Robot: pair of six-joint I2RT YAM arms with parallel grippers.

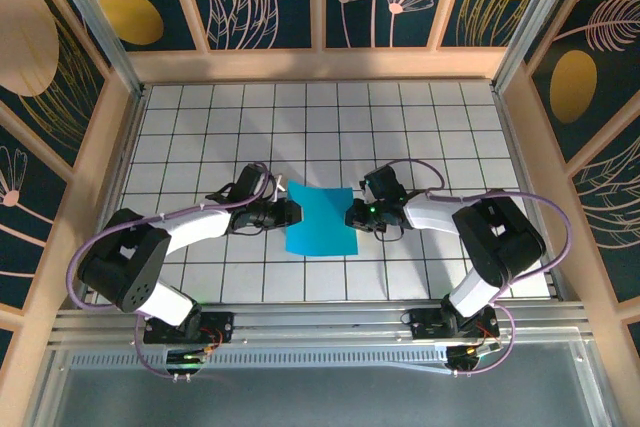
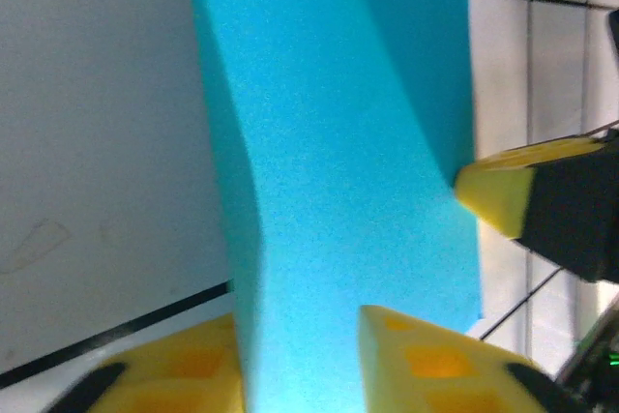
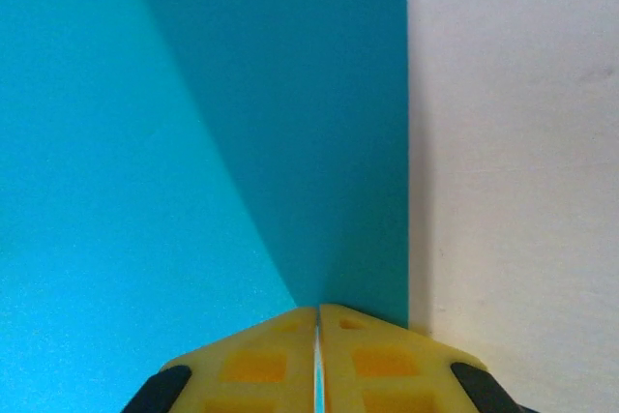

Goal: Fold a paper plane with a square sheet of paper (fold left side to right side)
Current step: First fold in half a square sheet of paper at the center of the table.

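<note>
The square sheet of paper (image 1: 320,219), turquoise-blue, lies mid-table as an upright rectangle with its top edge slightly curled. My left gripper (image 1: 290,213) is at its left edge and my right gripper (image 1: 352,217) at its right edge. In the left wrist view the sheet (image 2: 338,162) bows upward and runs between the yellow fingers (image 2: 435,365) of the left gripper (image 2: 300,336), whose jaws stand apart around it. The right gripper's yellow fingertip (image 2: 493,191) touches the sheet's far edge there. In the right wrist view the right gripper (image 3: 317,311) is slightly open at the sheet's edge.
The white tiled table (image 1: 200,127) is walled by wooden rails and patterned panels on three sides. Both arm bases (image 1: 190,332) sit on the metal rail at the near edge. Purple cables loop beside each arm.
</note>
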